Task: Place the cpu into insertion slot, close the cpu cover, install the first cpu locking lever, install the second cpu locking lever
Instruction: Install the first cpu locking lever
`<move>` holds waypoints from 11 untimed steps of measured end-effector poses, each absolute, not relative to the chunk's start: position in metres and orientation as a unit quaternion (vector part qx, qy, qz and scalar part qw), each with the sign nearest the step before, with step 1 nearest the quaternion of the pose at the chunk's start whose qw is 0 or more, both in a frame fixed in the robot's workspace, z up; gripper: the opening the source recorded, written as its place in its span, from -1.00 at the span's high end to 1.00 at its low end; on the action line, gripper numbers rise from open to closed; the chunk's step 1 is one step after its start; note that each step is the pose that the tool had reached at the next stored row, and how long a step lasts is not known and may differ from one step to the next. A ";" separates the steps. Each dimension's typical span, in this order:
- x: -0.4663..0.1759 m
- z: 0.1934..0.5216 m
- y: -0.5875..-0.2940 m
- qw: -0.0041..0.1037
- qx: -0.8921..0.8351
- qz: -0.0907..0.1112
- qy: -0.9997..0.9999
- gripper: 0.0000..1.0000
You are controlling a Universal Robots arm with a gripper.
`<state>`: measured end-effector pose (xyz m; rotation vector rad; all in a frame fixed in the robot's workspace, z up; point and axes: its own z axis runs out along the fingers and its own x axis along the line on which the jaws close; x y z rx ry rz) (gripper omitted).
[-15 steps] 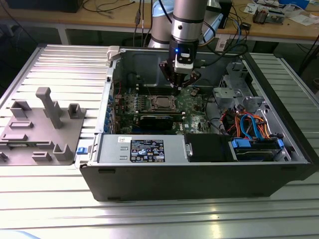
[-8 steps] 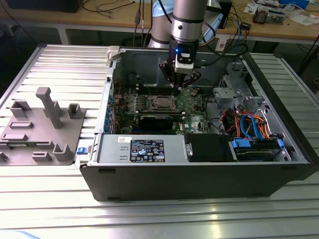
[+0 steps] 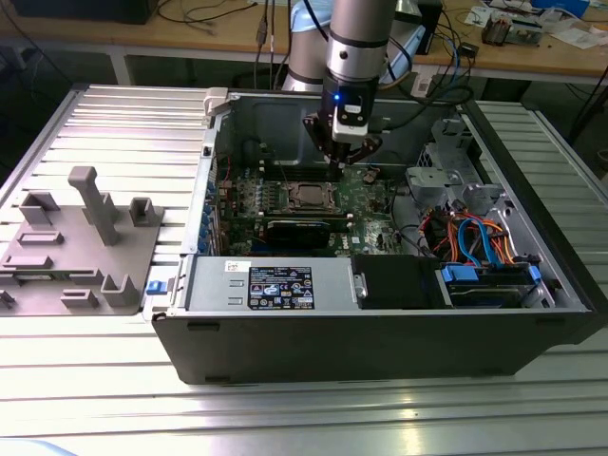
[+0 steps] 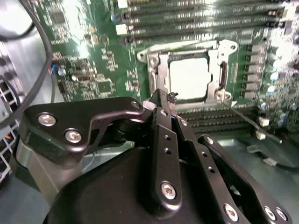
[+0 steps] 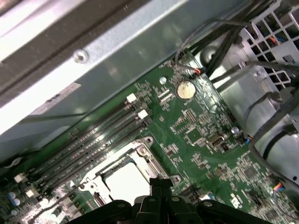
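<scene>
The cpu (image 4: 189, 79) lies flat in the insertion slot (image 4: 161, 77) of the green motherboard, its silver top face showing. The cpu cover (image 4: 219, 51) lies down over it, framing the chip through its window. A thin metal lever (image 4: 240, 114) sticks out from a corner of the socket over the board. My gripper (image 4: 164, 99) hovers just beside the socket rim with its black fingers pressed together and nothing between them. In the exterior view the gripper (image 3: 346, 160) hangs inside the open case, just to the exterior view's right of the cpu (image 3: 312, 196). The first wrist view has the fingertips (image 5: 159, 183) at the socket's edge.
Memory slots (image 4: 201, 18) run alongside the socket. A long black card (image 3: 299, 231) sits in front of it, and a power supply box (image 3: 275, 283) lies nearer still. A drive cage with blue and orange cables (image 3: 475, 237) is at the exterior view's right. A grey fixture (image 3: 85, 237) stands outside the case.
</scene>
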<state>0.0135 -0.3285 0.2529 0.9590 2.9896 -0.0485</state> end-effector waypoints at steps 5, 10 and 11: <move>0.013 0.253 -0.329 -0.009 0.305 0.016 0.952 0.79; 0.013 0.253 -0.329 -0.012 0.304 0.024 0.952 0.79; 0.013 0.253 -0.329 -0.012 0.304 0.024 0.952 0.79</move>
